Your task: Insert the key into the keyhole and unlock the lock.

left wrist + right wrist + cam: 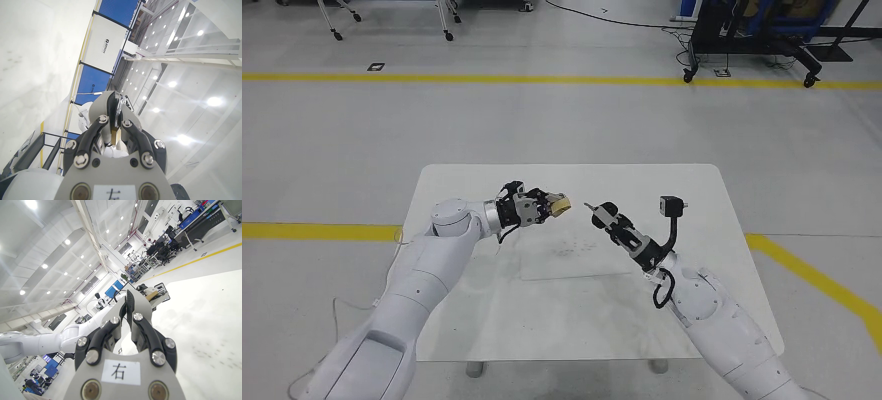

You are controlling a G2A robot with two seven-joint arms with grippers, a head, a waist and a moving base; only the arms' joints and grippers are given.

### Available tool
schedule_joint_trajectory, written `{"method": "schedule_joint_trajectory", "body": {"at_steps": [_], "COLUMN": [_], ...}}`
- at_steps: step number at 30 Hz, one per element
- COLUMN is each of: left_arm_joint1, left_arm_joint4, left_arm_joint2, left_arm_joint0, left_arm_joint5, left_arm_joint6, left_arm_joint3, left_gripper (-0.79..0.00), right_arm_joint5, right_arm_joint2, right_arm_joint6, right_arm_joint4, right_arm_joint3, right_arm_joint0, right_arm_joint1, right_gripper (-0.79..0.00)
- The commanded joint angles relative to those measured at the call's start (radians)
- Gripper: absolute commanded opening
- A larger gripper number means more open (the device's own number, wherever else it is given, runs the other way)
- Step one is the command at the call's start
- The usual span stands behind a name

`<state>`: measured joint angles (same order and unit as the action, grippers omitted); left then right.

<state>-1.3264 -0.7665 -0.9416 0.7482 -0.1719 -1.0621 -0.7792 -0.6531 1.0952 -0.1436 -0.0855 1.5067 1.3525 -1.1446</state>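
Top view has both arms meeting above the white tabletop (682, 300). The left end effector (550, 206) pinches a small brass padlock with a silver shackle (560, 205). The right end effector (600, 213) is pressed together on a thin silvery key (589, 206), its tip near the lock but apart. This looks like alignment before insertion. The next move calls for squaring the blade to the keyhole, which I cannot make out.

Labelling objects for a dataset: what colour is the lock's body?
Brass yellow; the lock shows best in the top view.
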Motion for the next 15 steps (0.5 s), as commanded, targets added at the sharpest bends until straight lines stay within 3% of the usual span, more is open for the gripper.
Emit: {"method": "schedule_joint_trajectory", "body": {"at_steps": [1, 3, 7, 11, 15], "left_arm_joint1": [0.000, 0.000, 0.006, 0.012, 0.018], "left_arm_joint4": [0.000, 0.005, 0.046, 0.083, 0.155], "left_arm_joint2": [0.000, 0.001, -0.009, -0.020, -0.016], "left_arm_joint0": [0.000, 0.015, 0.035, 0.049, 0.055], "left_arm_joint5": [0.000, -0.001, 0.007, 0.010, 0.007], "left_arm_joint6": [0.000, 0.028, 0.094, 0.146, 0.199], "left_arm_joint3": [0.000, -0.020, -0.062, -0.098, -0.127], "left_gripper": [-0.785, -0.785, -0.785, -0.785, -0.785], "right_arm_joint5": [0.000, 0.000, 0.109, 0.277, 0.402], "right_arm_joint2": [0.000, 0.000, -0.029, -0.058, -0.047], "right_arm_joint6": [0.000, 0.000, -0.036, -0.151, -0.133], "right_arm_joint4": [0.000, 0.000, 0.054, 0.189, 0.243], "right_arm_joint3": [0.000, 0.000, 0.044, 0.067, 0.109], "right_arm_joint0": [0.000, 0.000, 0.035, 0.046, 0.074], "right_arm_joint1": [0.000, 0.000, -0.006, -0.010, -0.011], "right_gripper": [-0.785, -0.785, -0.785, -0.785, -0.785]}}
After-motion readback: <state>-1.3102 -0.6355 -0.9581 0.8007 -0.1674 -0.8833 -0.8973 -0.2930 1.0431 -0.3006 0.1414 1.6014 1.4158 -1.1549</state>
